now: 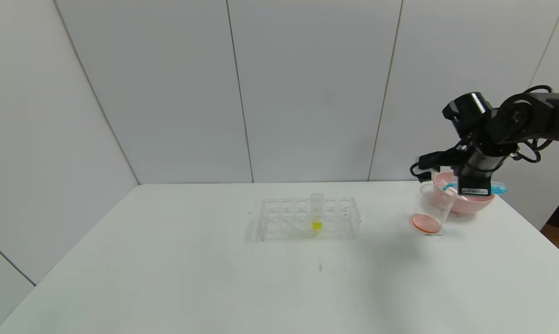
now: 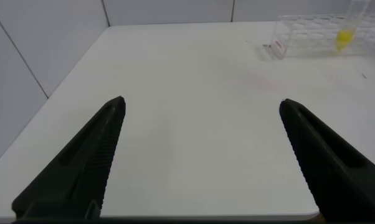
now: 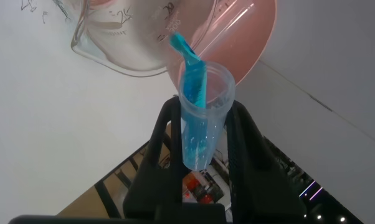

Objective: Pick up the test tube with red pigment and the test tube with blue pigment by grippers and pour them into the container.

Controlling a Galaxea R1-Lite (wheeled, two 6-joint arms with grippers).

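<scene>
Right gripper (image 3: 203,134) clamps tilted blue tube (image 3: 200,118) over beaker (image 1: 432,208), far right; left gripper (image 2: 203,155) open, parked

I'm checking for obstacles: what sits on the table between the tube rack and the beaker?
Nothing: in the head view, only bare white table separates the tube rack from the beaker.

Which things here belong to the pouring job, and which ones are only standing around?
Part of the job:
- test tube with blue pigment, tipped, blue liquid running out toward the container
- right pincer, shut on that tube
- container, reddish liquid at its bottom

Just there:
- pink bowl behind the container
- clear tube rack
- yellow tube in the rack
- left pincer, open, idle over the table
</scene>
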